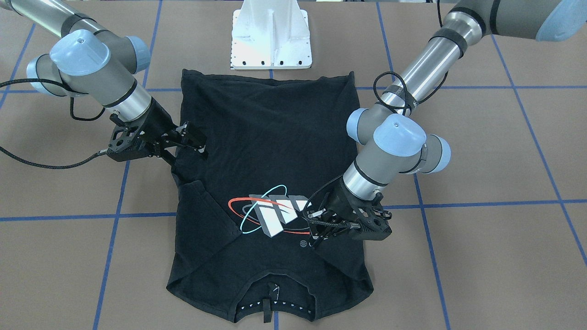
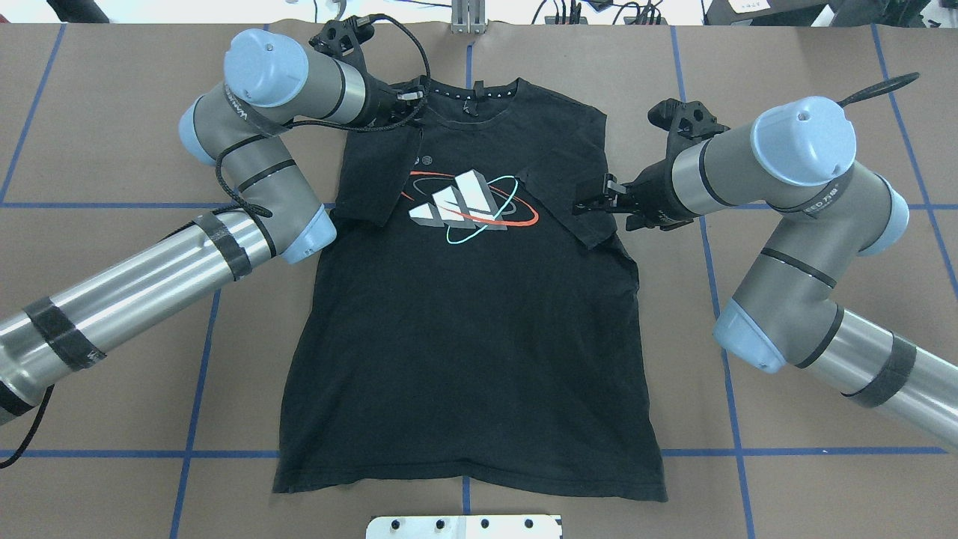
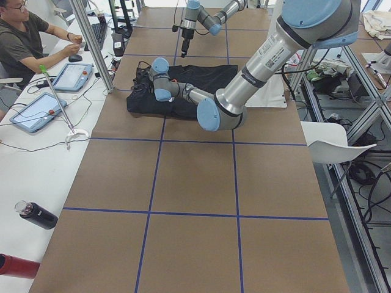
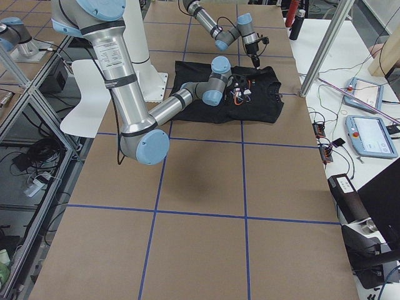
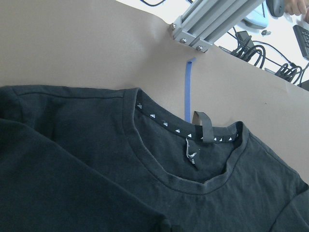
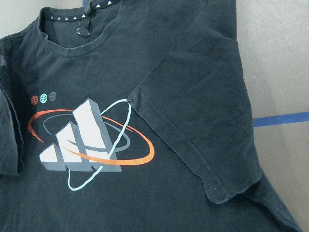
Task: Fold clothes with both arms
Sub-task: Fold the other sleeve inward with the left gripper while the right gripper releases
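Judging from how the cloth lies, you are approx. one third through. The T-shirt (image 2: 464, 337) lies flat on the table (image 2: 823, 374) btw. the two arms, print (image 2: 468, 206) facing up. The hem (image 2: 471, 490) is near the robot's base (image 2: 464, 526) and the collar (image 2: 471, 97) is on the far side.

Both sleeves are done, i.e. turned inward onto the chest. The sleeve on the left arm's side (image 2: 374, 187) and the sleeve on the right arm's side (image 2: 569, 195) each reach about to the edge of the print.

The left gripper (image 1: 314, 228) hangs low over the shoulder area just beside the collar. Its jaws look a bit apart, w/ no cloth in them. The right gripper (image 1: 192, 143) is low at the shirt's side edge near its folded sleeve, jaws also apart and holding nothing.

What I think is left for you: the body is full length and full width, so the long folds are not yet made, e.g. bringing the hem up toward the collar.
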